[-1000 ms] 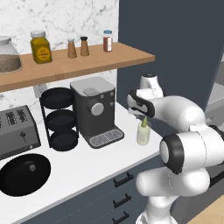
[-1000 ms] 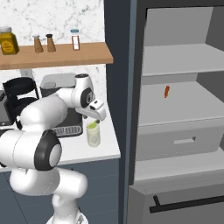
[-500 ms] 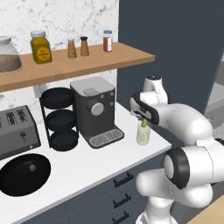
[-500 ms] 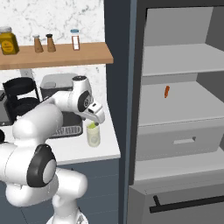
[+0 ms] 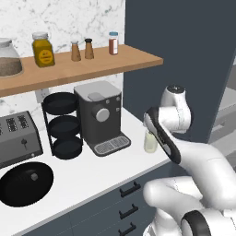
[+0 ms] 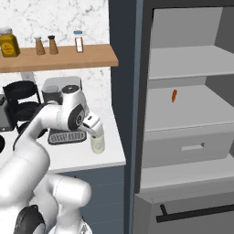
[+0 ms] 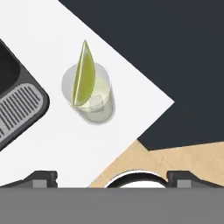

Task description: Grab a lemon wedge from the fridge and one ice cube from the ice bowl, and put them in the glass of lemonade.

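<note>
Counter, right end, near its front corner by the fridge (image 6: 183, 114): one glass of lemonade (image 7: 91, 98), clear tumbler, upright. One lemon wedge (image 7: 84, 75), yellow-green and pointed, stands on end in the glass, its tip rising past the rim. One pale ice cube (image 7: 97, 103) sits in the liquid beside the wedge's lower end.

Gripper (image 6: 93, 127): one, above the glass, its two dark fingertips (image 7: 43, 178) spread wide apart and holding nothing. In the hand view they sit at the bottom edge, well clear of the glass.

Counter, other items: one dark grey coffee machine (image 5: 99, 117) with a slotted drip tray, just left of the glass; one black three-tier round rack (image 5: 63, 124) left of the machine; one silver toaster (image 5: 16, 138) at the left edge; one black round lidded pan (image 5: 25, 182) near the front left.

Wooden shelf (image 5: 87, 67) above the counter: one large glass jar (image 5: 9, 57) of brown contents at the left end, one yellow jar (image 5: 43, 49), two small brown shakers (image 5: 82, 50) side by side, one small red-filled spice jar (image 5: 113, 43) with a pale cap toward the right end.

Fridge, open: light grey shelves and one drawer (image 6: 192, 147). One small orange-red stick (image 6: 173, 95) lies on the middle shelf toward its back.
</note>
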